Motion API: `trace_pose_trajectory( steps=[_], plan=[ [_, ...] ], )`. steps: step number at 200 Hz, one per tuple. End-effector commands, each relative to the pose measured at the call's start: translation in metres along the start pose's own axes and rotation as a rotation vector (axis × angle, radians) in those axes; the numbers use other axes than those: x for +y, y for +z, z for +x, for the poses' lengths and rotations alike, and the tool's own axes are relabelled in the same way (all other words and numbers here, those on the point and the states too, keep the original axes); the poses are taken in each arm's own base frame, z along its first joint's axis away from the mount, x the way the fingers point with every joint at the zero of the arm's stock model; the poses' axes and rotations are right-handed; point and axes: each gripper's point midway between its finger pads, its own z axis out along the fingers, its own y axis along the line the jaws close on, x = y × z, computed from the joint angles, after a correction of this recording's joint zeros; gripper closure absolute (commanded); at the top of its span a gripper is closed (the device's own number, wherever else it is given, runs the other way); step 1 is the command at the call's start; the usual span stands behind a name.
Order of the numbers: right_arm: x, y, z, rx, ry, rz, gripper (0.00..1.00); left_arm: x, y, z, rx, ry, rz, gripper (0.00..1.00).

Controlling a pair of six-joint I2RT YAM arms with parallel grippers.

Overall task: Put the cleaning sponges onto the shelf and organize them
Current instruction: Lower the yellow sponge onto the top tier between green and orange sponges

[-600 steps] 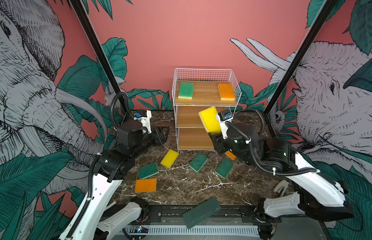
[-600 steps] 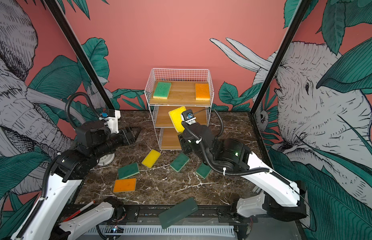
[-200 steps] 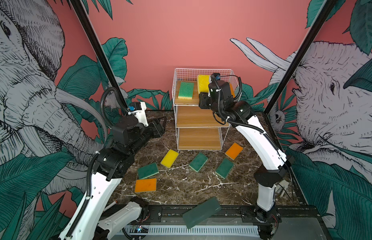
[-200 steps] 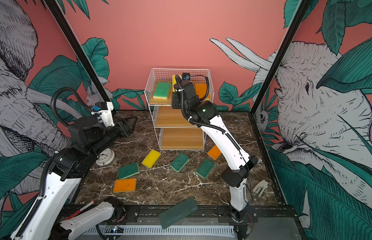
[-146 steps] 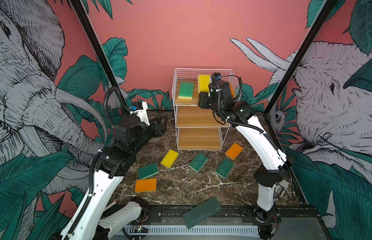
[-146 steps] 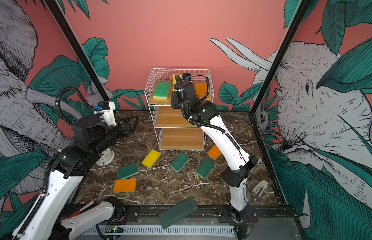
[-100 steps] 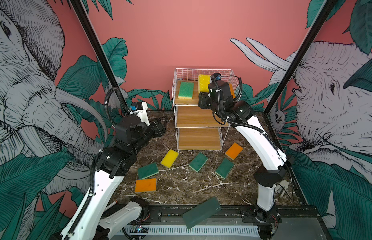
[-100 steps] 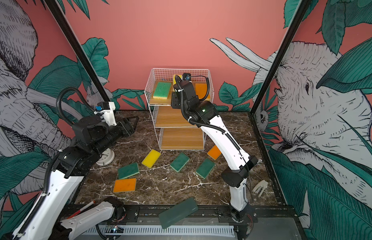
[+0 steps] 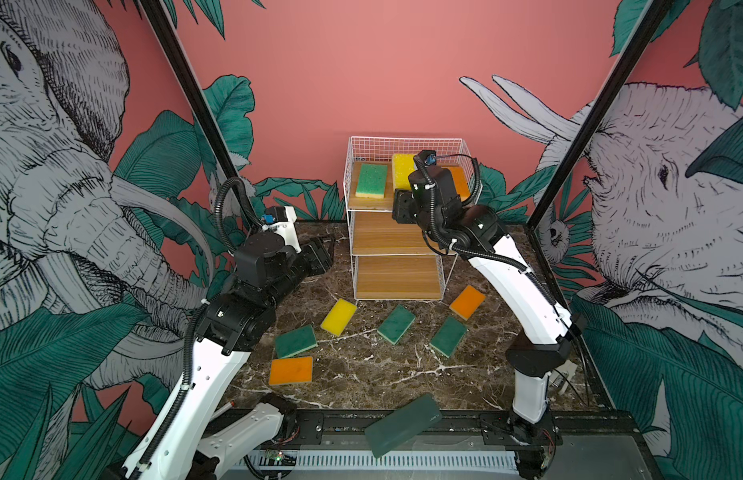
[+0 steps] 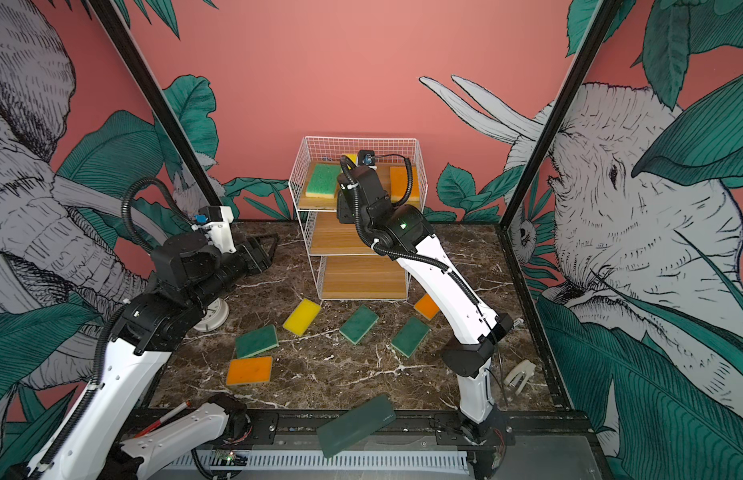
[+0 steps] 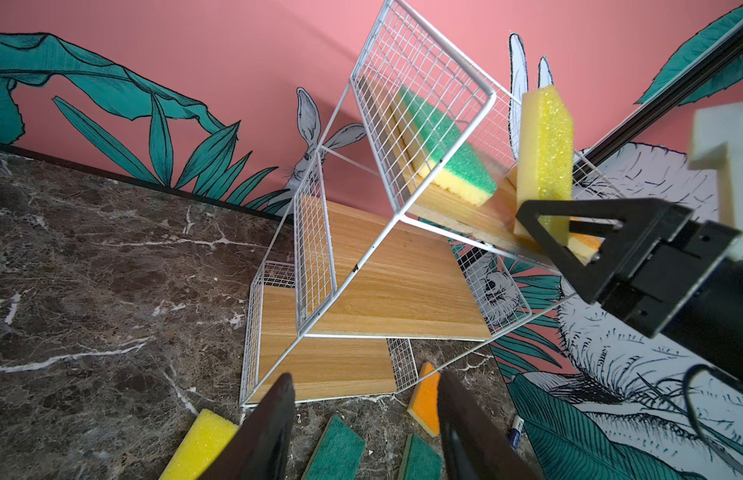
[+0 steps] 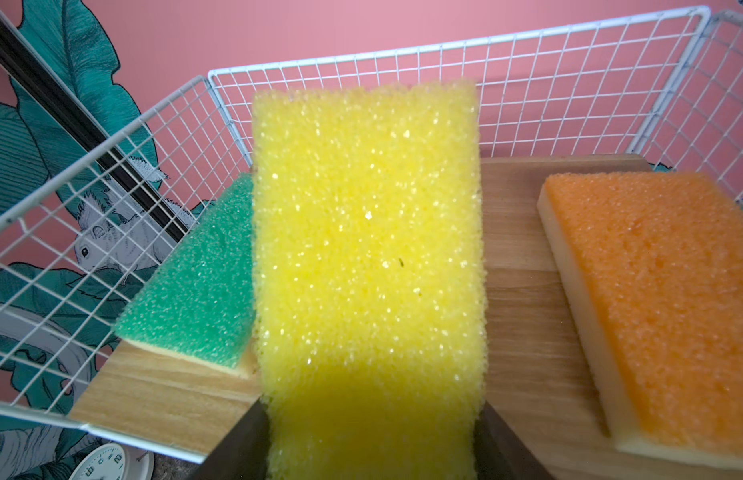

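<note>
In a top view the shelf (image 9: 386, 237) has a green sponge (image 9: 372, 179) and an orange sponge (image 9: 460, 183) on its top board, with the yellow sponge (image 9: 402, 166) between them. Six loose sponges (image 9: 338, 316) lie on the bench (image 9: 361, 374). Left wrist view: the left pincer (image 11: 363, 378) stands apart and empty, and the yellow sponge slants steeply, its far end raised. Right wrist view: the right pincer (image 12: 374, 409) is clamped on its near end. Released at this tilt, it would likely flop onto the green sponge or slip off the front edge
</note>
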Motion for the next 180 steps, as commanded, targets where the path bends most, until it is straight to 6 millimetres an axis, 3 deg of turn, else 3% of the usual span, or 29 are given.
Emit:
trace_pose_trajectory(
  steps=[1,84,118,180],
  plan=[
    [-0.009,-0.009,-0.011,-0.03,0.024,0.033,0.34,-0.001,-0.009,-0.006,-0.039,-0.009,0.01,0.43],
    [-0.011,-0.003,-0.013,-0.04,0.018,0.061,0.33,-0.004,-0.014,-0.011,-0.048,-0.004,0.017,0.43],
    [-0.012,0.003,-0.005,-0.019,0.016,0.071,0.33,0.003,-0.011,-0.004,-0.031,0.002,-0.008,0.43],
    [-0.014,0.008,-0.007,-0.026,0.017,0.076,0.32,0.012,-0.002,0.007,0.006,0.017,-0.047,0.42]
  ],
)
